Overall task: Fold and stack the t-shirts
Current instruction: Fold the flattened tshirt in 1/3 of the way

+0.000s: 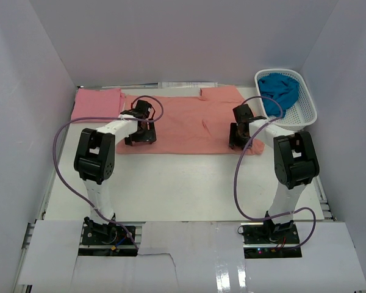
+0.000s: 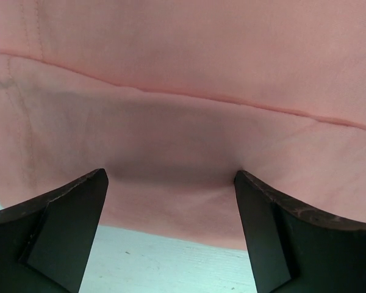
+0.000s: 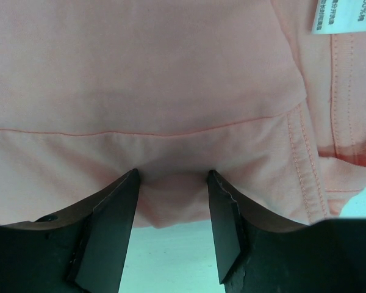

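Note:
The large salmon-orange t-shirt (image 1: 189,122) lies spread flat across the far middle of the table. My left gripper (image 1: 140,138) is at its near left edge. In the left wrist view the gripper (image 2: 171,174) is wide open, its fingertips resting on the cloth (image 2: 183,91) just above the hem. My right gripper (image 1: 238,141) is at the shirt's near right edge. In the right wrist view this gripper (image 3: 173,174) is partly open, with a small fold of the hem (image 3: 171,195) between the fingers. The white care label (image 3: 341,15) shows at top right. The lighter pink t-shirt (image 1: 97,104) lies folded at the far left. The teal-blue t-shirt (image 1: 279,90) is in the basket.
The white lattice basket (image 1: 305,113) stands at the far right by the side wall. White walls close in the table on the left, back and right. Purple cables loop from both arms over the near table (image 1: 183,183).

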Controlling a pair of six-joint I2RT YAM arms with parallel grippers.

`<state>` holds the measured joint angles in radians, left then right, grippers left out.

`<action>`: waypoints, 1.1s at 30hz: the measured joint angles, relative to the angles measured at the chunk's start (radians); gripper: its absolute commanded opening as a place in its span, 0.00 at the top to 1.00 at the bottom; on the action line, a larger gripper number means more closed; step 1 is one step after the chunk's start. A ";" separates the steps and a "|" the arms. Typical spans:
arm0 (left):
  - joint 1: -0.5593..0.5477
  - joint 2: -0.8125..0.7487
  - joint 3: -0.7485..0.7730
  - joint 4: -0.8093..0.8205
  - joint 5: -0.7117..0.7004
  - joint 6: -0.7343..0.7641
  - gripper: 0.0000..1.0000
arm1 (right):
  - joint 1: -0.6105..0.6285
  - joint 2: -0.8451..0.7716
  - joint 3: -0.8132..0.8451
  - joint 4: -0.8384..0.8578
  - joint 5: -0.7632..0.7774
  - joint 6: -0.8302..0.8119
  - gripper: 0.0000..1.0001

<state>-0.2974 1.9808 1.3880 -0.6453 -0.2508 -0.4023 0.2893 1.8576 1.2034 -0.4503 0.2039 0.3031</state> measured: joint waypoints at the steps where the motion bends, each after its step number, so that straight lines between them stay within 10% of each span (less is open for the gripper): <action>1: -0.009 0.003 0.004 -0.005 -0.018 0.000 0.03 | 0.000 0.000 -0.002 0.001 0.000 0.001 0.45; 33: -0.113 -0.524 -0.601 -0.165 0.039 -0.533 0.02 | 0.146 -0.409 -0.436 -0.131 0.054 0.263 0.45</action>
<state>-0.4099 1.4570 0.7868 -0.8101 -0.2115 -0.9356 0.4358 1.4490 0.7670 -0.5812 0.2577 0.5659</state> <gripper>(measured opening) 0.978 0.551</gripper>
